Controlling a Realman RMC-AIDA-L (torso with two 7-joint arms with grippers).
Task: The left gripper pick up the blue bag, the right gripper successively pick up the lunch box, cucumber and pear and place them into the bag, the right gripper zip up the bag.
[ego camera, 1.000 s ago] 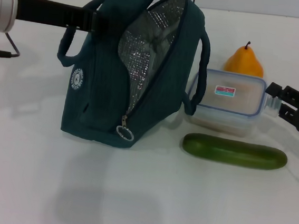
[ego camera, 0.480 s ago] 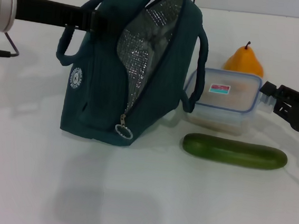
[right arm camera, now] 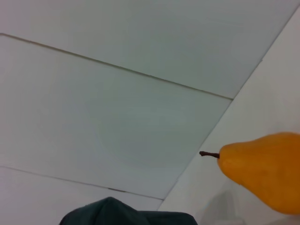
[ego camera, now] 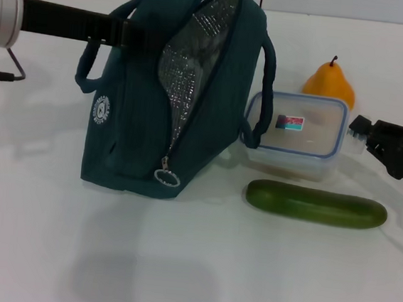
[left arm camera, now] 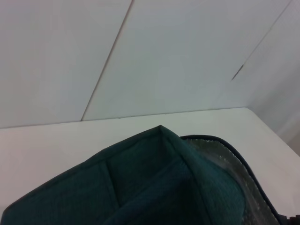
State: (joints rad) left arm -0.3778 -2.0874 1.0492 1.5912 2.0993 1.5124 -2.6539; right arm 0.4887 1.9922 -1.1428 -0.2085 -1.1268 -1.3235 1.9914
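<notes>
Head view: right gripper (ego camera: 360,132) — black two-fingered metal claw — is at the short end of the clear rectangular lunch box with the blue-rimmed lid (ego camera: 294,133). Compared with a second ago, the box has slid toward the bag and still rests on the white counter (ego camera: 190,264); claw moved in with it. Jaws are still closing on the box's end tab, so I read this as a grasp in progress — lift and carry not begun, box not yet free of the counter.

Large dark teal fabric lunch bag (ego camera: 130,115), silver foil lining showing, stands tilted with its mouth toward the box; its handle touches the box's corner. Left gripper (ego camera: 138,34) is at the bag's top. Its jaws are hidden by fabric, can't tell their state. Bag barely shifted over the same second.

Long smooth green cucumber (ego camera: 315,205) lies just in front of the box, unmoved. Orange-yellow pear (ego camera: 329,83) stands behind it, also seen in the right wrist view (right arm camera: 262,171).

Task standing: first of three items under way, zip untouched.
</notes>
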